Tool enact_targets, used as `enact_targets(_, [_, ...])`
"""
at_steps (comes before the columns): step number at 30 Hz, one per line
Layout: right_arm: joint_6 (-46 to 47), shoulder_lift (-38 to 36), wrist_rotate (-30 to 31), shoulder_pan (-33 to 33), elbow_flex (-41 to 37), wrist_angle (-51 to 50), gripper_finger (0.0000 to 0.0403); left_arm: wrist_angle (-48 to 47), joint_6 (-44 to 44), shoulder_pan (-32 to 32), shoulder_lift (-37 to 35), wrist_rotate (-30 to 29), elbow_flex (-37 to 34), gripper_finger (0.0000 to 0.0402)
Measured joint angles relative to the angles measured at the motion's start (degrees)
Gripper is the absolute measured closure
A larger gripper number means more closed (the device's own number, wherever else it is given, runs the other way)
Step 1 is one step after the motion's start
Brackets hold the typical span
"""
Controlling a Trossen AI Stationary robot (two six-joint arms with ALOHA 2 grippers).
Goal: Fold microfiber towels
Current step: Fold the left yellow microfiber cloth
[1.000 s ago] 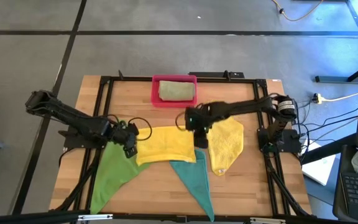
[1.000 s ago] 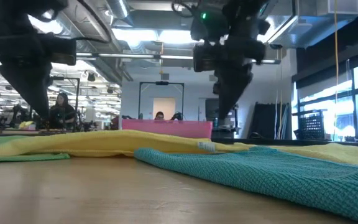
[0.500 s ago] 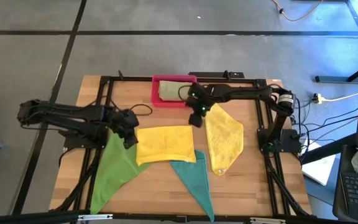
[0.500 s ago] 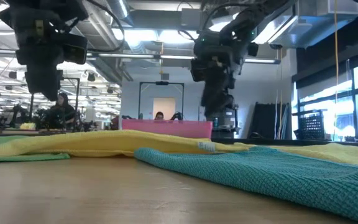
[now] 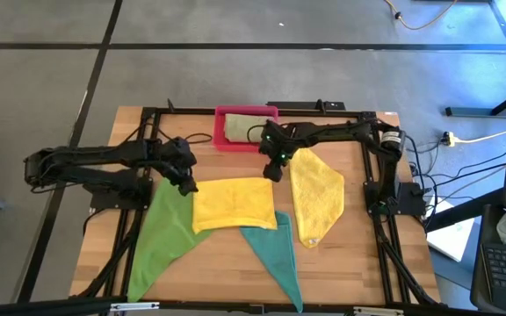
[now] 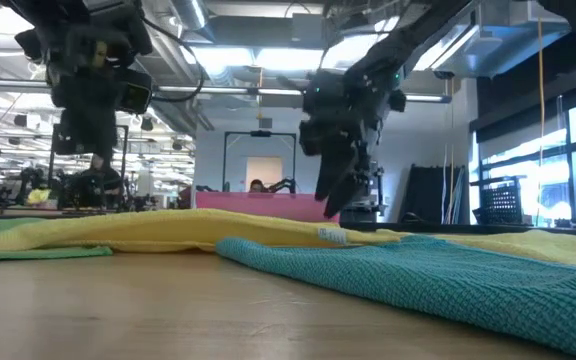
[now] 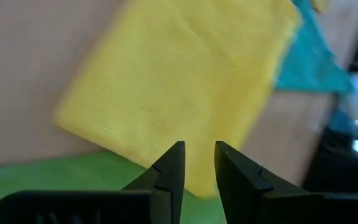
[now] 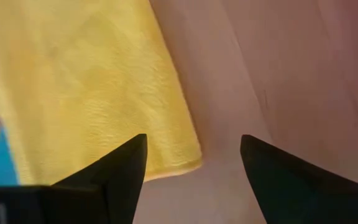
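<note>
The folded yellow microfiber towel point(image 5: 232, 204) lies flat mid-desk: our right gripper point(image 5: 273, 169), spread wide and empty, is lowering near the towel's far right corner; our left gripper point(image 5: 185, 182), narrowly parted and empty, is rising beside it.

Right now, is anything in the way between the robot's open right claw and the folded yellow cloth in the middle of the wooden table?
Nothing visible. The right gripper hangs open, empty, above the folded yellow microfiber towel's far right corner; only air between.
</note>
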Motion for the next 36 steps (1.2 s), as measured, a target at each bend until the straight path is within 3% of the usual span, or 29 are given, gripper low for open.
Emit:
enact_targets(6, [2.74,2.44,0.42,0.62,0.20,2.35,0.0143,0.78,-2.51,-1.01,0.02,-9.75,0.00,0.0324])
enact_targets(23, [-4.56,4.60,0.32,3.17,0.13,1.10,0.0153,2.96,0.34,-1.26,0.03,-10.74,0.01,0.0324])
enact_targets(27, [-4.33,4.65,1.36,3.68,0.13,0.46,0.0201,2.95,1.85,-1.24,0.04,-15.53,0.00,0.0324])
enact_targets(36, [-1.40,4.82,3.03,6.59,-0.02,-0.50,0.0380,3.18,6.96,-1.24,0.03,-23.08,0.00,0.0324])
